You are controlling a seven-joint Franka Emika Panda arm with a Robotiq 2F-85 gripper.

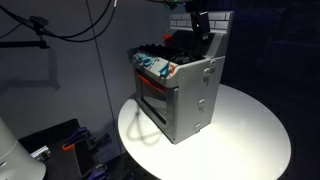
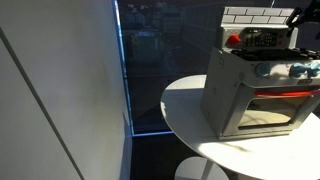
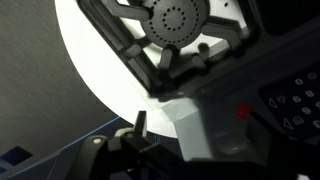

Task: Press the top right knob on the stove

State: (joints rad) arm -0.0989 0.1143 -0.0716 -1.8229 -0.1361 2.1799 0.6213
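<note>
Hovering over the stove (image 1: 190, 95) on the white table (image 1: 255, 135), your gripper (image 1: 202, 30) looks parked high to clear the burners (image 3: 178, 18) before going for the knobs (image 1: 160, 68); it's wide open, not clenched.

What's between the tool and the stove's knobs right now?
Only the black burners of the stove lie between the tool, hanging above its rear, and the knobs; an exterior view shows it.
</note>
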